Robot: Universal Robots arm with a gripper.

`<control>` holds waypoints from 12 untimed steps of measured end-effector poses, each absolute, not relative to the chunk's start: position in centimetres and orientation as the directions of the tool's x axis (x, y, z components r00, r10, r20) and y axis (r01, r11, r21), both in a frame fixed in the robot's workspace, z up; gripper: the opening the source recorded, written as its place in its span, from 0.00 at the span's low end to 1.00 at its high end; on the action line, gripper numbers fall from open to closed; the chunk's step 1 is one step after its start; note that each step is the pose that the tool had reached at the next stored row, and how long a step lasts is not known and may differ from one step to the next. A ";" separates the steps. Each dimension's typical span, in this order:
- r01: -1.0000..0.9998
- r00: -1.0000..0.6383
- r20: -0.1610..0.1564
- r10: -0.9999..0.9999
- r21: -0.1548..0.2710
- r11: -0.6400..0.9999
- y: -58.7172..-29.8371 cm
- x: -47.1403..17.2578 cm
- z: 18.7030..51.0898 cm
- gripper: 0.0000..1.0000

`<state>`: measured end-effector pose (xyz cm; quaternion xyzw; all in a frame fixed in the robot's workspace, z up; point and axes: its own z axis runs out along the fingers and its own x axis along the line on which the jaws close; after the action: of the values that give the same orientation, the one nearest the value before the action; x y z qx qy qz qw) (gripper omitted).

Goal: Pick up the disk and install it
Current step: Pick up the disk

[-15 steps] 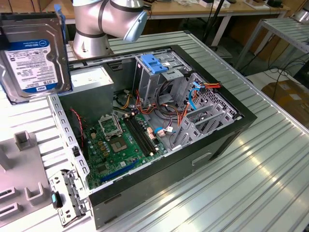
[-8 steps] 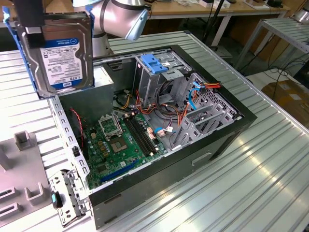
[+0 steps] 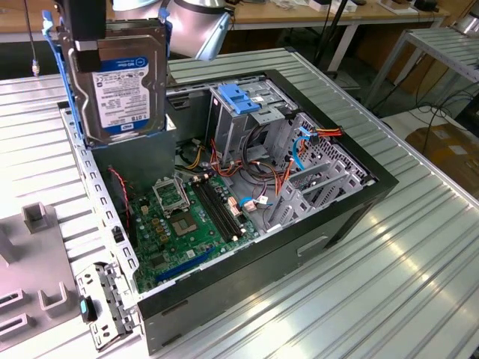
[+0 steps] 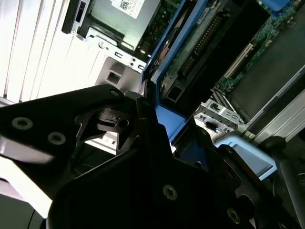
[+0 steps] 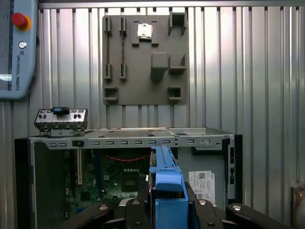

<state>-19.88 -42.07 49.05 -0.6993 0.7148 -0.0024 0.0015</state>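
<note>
Exterior view | disk point(image 3: 123, 82) hangs upright at 10 o'clock; pincer point(image 3: 84, 43) clamped on its upper end | we judge it rigid, dense, shock-sensitive; metal flanks grip best

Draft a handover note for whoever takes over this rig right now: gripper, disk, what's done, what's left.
Gripper: shut on the flat silver-metal hard disk with blue plastic side rails.
Disk: on edge in the air over the open black computer case, label facing the exterior camera.
Done: disk picked up.
Left: install; the disk sits in no bay yet.
</note>
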 end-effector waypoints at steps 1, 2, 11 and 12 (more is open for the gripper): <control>-1.000 -0.022 0.001 -1.000 -0.006 0.022 -42.1 -19.5 49.0 0.37; -1.000 -0.022 0.001 -1.000 -0.005 0.022 -42.1 -19.3 49.0 0.37; -1.000 -0.022 0.001 -1.000 -0.006 0.022 -42.2 -15.4 49.0 0.37; -1.000 -0.022 0.001 -1.000 -0.006 0.022 -42.2 -14.7 49.0 0.37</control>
<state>-14.70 -42.20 49.02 -0.6993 0.7149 -0.0024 0.0015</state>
